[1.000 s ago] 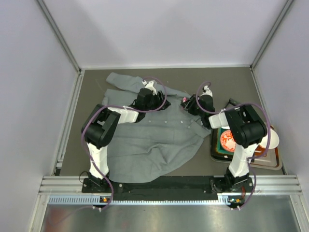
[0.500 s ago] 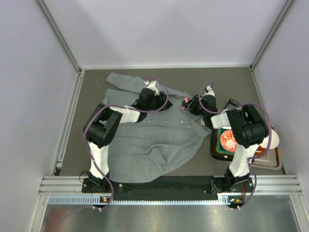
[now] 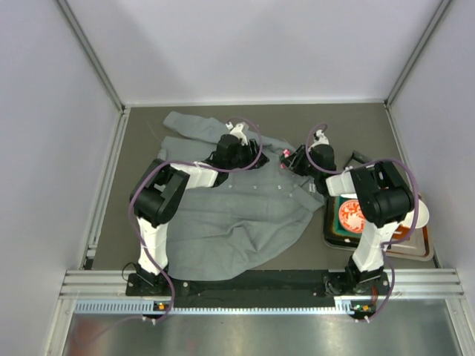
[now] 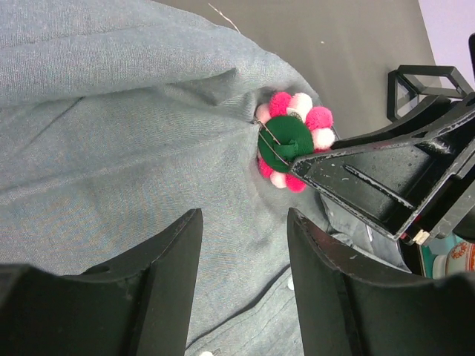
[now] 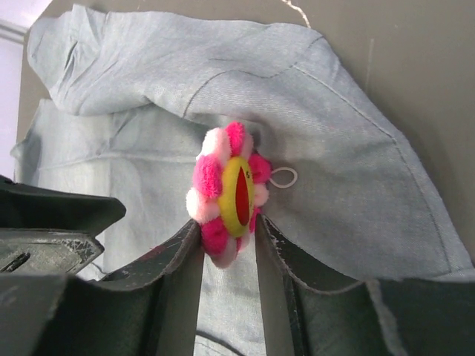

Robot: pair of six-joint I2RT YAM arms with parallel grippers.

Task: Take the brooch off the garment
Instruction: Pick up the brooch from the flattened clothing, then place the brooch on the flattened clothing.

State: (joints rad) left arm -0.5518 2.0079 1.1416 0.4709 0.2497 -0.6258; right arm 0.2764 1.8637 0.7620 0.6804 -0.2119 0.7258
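The grey garment (image 3: pixel 237 215) lies rumpled across the table. The brooch (image 5: pixel 231 194), a pink and white pompom flower with a yellow centre, is pinned to it near the collar and stands on edge. My right gripper (image 5: pixel 228 230) is shut on the brooch, one fingertip pressing the petals on each side. From the left wrist view I see the brooch's green back (image 4: pixel 291 141) and its pin, with the right gripper's finger (image 4: pixel 356 178) against it. My left gripper (image 4: pixel 245 219) stands open over the garment's fabric (image 4: pixel 111 111), a little short of the brooch, with nothing between its fingers.
A tray (image 3: pixel 404 248) at the right edge holds an orange-patterned plate (image 3: pixel 349 215) and a white cup (image 3: pixel 417 211). A small black frame (image 4: pixel 419 81) stands on the dark tabletop just beyond the right gripper. White walls enclose the table.
The right gripper's jaws have narrowed onto the brooch. Both wrists have crept slightly to the right; the left gripper's opening is unchanged.
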